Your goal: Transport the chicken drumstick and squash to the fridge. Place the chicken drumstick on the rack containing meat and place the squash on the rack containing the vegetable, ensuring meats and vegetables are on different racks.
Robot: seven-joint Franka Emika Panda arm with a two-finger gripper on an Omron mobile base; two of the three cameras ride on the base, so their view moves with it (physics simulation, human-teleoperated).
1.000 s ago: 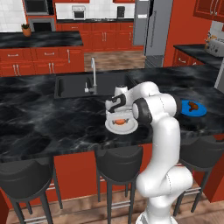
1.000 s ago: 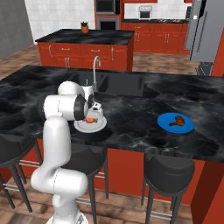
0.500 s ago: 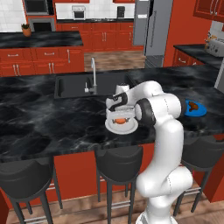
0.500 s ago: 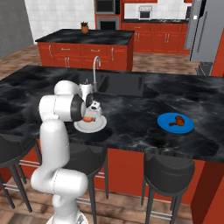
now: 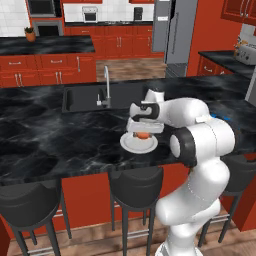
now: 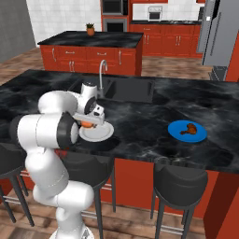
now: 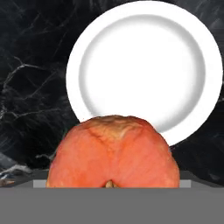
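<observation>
**A:** Starting at the left, what's in hand?

**B:** The gripper (image 5: pixel 142 131) is over the white plate (image 5: pixel 127 145) on the black counter (image 5: pixel 45 142), with the squash (image 5: pixel 143 134) right between its fingers. In the hand view the squash (image 7: pixel 113 153) sits close against the camera, the plate (image 7: pixel 144 70) bare beyond it.

**A:** Pinched?

**B:** The jaws stand wide; yet they hold it. I'd judge this the squash pickup.

**A:** And rightward?

**B:** The chicken drumstick (image 6: pixel 188 129) lies on the blue plate (image 6: pixel 200 137), well apart. The fridge (image 5: pixel 175 31) stands far behind. Next comes the drive there.
</observation>
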